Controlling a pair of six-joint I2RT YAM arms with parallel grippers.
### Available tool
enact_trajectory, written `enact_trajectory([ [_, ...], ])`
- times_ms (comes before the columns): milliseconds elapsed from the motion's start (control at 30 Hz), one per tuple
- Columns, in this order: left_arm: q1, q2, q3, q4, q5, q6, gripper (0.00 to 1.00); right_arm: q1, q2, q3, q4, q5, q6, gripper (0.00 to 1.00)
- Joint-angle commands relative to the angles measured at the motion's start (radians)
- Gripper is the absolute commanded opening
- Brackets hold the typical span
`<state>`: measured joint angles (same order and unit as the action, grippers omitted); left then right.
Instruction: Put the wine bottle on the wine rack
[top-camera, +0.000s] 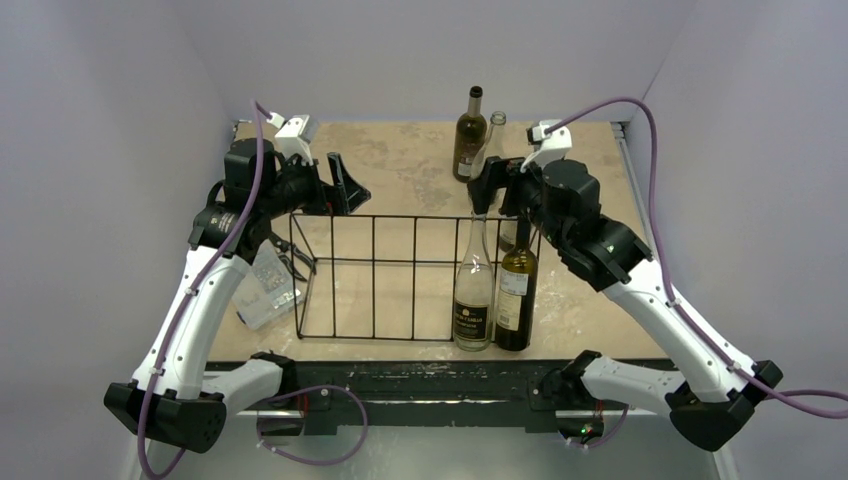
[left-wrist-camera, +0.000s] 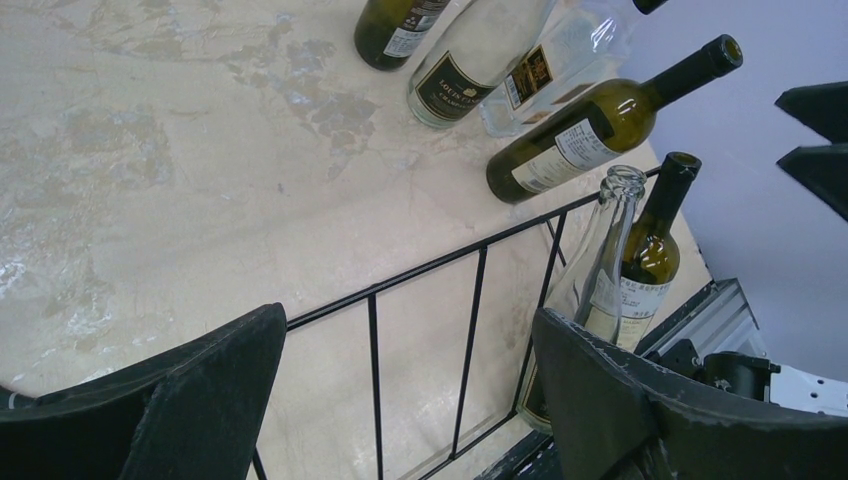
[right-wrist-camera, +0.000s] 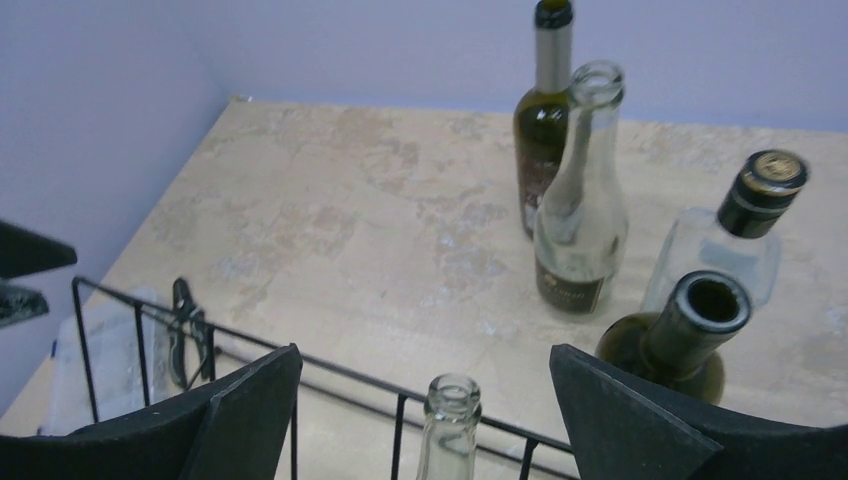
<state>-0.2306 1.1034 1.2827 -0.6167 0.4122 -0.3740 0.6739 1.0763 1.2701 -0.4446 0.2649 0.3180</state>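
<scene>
The black wire wine rack (top-camera: 375, 275) lies mid-table. A clear bottle (top-camera: 473, 290) and a dark green bottle (top-camera: 516, 292) stand upright at its right end. My right gripper (top-camera: 487, 190) hovers open over them. In the right wrist view its fingers (right-wrist-camera: 425, 400) straddle the clear bottle's neck (right-wrist-camera: 450, 415) without touching it. My left gripper (top-camera: 345, 188) is open and empty above the rack's back left corner. Its wrist view (left-wrist-camera: 410, 400) looks down on the rack's rail (left-wrist-camera: 450, 265).
Several more bottles stand behind the rack: a dark one (top-camera: 469, 135), a clear one (top-camera: 493, 140), an open-mouthed green one (right-wrist-camera: 690, 335) and a squat capped one (right-wrist-camera: 735, 240). A clear plastic organiser (top-camera: 265, 290) lies left of the rack. Purple walls enclose the table.
</scene>
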Motion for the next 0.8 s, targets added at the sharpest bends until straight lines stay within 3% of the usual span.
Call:
enact_trajectory([
  [0,-0.01,-0.005,0.027,0.028,0.017,0.012,0.93,-0.005,-0.004,0.05,0.097,0.184,-0.029,0.99],
  [100,-0.012,-0.006,0.027,0.027,0.004,0.017,0.93,-0.021,0.011,0.069,0.116,0.32,-0.014,0.99],
  [200,-0.011,-0.009,0.03,0.023,0.015,0.016,0.93,-0.075,0.026,0.075,0.14,0.347,-0.017,0.99],
  [367,-0.013,-0.011,0.03,0.025,0.021,0.014,0.93,-0.247,0.084,0.113,0.13,0.226,0.016,0.99],
  [533,-0.013,-0.014,0.032,0.024,0.023,0.013,0.93,-0.31,0.164,0.159,0.104,0.207,0.024,0.99],
  [767,-0.015,-0.017,0.031,0.024,0.021,0.013,0.93,-0.369,0.231,0.185,0.057,0.053,0.07,0.96],
])
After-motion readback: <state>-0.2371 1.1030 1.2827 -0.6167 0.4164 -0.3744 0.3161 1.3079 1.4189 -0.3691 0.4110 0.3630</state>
